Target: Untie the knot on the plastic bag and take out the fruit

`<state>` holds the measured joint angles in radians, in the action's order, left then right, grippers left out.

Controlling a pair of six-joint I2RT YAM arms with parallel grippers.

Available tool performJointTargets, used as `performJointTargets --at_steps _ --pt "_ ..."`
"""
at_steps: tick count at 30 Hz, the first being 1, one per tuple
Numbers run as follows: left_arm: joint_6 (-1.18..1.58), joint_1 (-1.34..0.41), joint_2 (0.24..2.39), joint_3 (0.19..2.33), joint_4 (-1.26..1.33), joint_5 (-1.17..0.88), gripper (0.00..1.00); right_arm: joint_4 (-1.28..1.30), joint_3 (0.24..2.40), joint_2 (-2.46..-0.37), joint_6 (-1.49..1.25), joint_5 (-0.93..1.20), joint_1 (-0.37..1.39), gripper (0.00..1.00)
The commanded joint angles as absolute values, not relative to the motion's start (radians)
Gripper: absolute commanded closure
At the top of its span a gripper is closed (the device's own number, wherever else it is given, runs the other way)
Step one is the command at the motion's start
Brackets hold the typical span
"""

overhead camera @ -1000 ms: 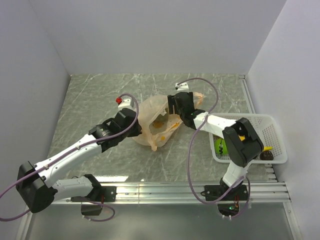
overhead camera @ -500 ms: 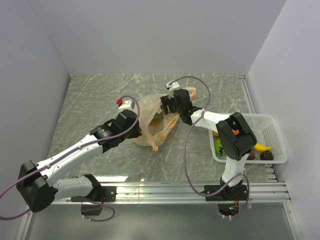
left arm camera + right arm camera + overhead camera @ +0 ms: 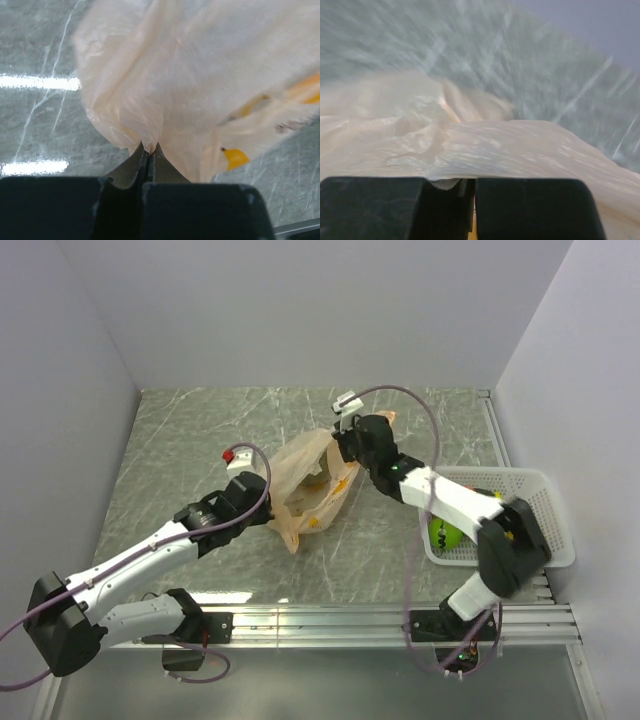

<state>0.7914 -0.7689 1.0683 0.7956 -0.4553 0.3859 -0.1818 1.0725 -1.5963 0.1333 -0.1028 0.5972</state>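
The pale orange plastic bag (image 3: 305, 485) lies mid-table, stretched between both grippers. My left gripper (image 3: 268, 502) is shut on a fold at the bag's left edge; the left wrist view shows the film pinched between its jaws (image 3: 149, 149). My right gripper (image 3: 343, 453) is at the bag's upper right edge. In the blurred right wrist view its jaws (image 3: 470, 181) stand shut, with the bag's film (image 3: 485, 145) draped over the tips. Yellow print (image 3: 322, 521) (image 3: 234, 158) shows on the plastic. I cannot make out the knot.
A white mesh basket (image 3: 548, 502) stands at the right edge of the table, partly under my right arm, with a green fruit (image 3: 445, 536) in it. White walls close off the back and both sides. A metal rail runs along the near edge.
My right gripper swung to the bag's upper right edge and shut there. My left arm drew back toward the near left, still gripping the bag, which is now stretched longer.
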Motion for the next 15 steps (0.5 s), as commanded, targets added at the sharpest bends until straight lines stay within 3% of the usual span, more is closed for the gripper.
performJointTargets --at_steps 1,9,15 --pt "0.842 -0.764 1.031 0.755 -0.433 0.425 1.0 -0.14 1.112 -1.34 0.195 -0.118 0.716 1.0" --pt "0.865 -0.762 0.945 0.738 -0.472 0.442 0.99 0.141 1.125 -1.132 0.081 -0.164 1.051 1.0" --pt "0.854 -0.764 0.91 0.762 -0.495 0.419 0.99 0.088 0.895 -1.072 -0.058 -0.399 0.996 1.0"
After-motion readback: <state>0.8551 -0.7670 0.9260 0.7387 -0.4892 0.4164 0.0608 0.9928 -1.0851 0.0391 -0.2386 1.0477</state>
